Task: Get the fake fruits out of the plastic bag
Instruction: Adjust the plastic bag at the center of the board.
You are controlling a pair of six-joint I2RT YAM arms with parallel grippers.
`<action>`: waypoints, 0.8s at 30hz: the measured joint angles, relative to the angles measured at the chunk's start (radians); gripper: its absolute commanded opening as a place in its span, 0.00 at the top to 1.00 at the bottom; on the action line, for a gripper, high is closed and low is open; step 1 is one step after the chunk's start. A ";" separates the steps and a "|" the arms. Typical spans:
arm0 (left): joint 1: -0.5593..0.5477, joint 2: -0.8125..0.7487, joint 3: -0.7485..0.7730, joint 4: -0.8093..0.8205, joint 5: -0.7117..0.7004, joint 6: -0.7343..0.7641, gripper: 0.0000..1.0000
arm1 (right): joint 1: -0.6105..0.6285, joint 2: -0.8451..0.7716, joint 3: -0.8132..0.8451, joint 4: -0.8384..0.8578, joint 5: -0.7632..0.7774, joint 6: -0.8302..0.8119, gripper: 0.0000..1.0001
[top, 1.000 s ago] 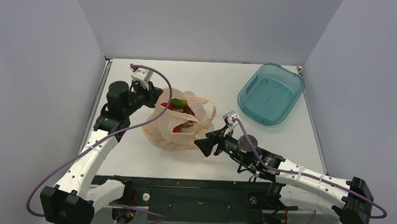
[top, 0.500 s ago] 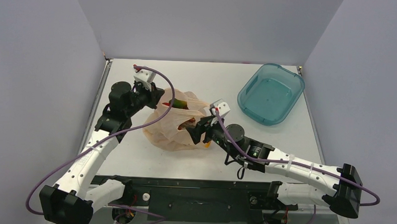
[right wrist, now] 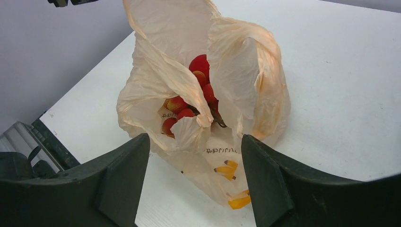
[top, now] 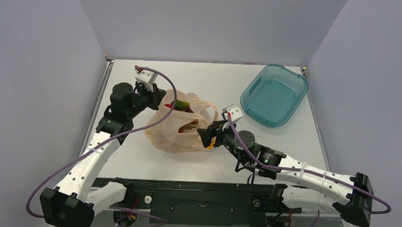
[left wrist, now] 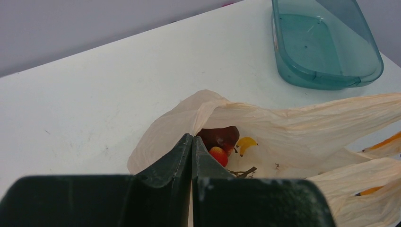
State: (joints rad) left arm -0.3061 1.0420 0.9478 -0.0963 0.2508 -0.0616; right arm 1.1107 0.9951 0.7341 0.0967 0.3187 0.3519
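1. The plastic bag (top: 180, 130) lies slumped on the table (top: 215, 78) between the two arms, well apart from the teal tub (top: 274, 94); the fake fruits (right wrist: 177, 104) are all seen inside it, and none has been taken out
2. The left gripper (left wrist: 191, 142) is pressed together with the bag's rim film apparently pinched at its tips, so the mouth is held up; if that thin film is tugged hard, it could be torn or pulled out of the pinch, and the mouth would be dropped over the fruit
3. The right gripper (right wrist: 194, 142) is held empty, jaws apart, just before the mouth; a fold of film is draped beside the red berry cluster (right wrist: 203, 80), so film could be caught with the fruit and the whole bag dragged along
4. The round fruits are judged smooth and hard, so one could be squeezed out of the jaws and rolled across the table
5. If the reach is made too low, the bag could be shoved away rather than entered
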 measured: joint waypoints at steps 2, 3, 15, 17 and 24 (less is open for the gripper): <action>0.000 0.000 0.000 0.000 0.000 0.000 1.00 | -0.009 0.003 0.000 0.003 -0.003 0.003 0.34; 0.000 0.000 0.000 0.000 0.000 0.000 1.00 | -0.014 0.006 0.000 0.007 -0.006 0.003 0.35; -0.032 0.014 0.000 0.000 -0.014 -0.011 1.00 | 0.028 0.280 0.191 0.041 -0.134 -0.035 1.00; -0.030 0.032 0.000 0.000 -0.003 -0.021 1.00 | 0.074 0.317 0.212 0.064 -0.164 -0.048 1.00; 0.033 0.103 0.001 0.002 0.134 -0.103 1.00 | 0.283 0.591 0.361 0.082 -0.230 -0.161 1.00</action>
State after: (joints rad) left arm -0.2729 1.1454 0.9489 -0.0948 0.3843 -0.1650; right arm 1.3937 1.5856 1.0954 0.1787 0.0887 0.1909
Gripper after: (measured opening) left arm 0.003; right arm 0.005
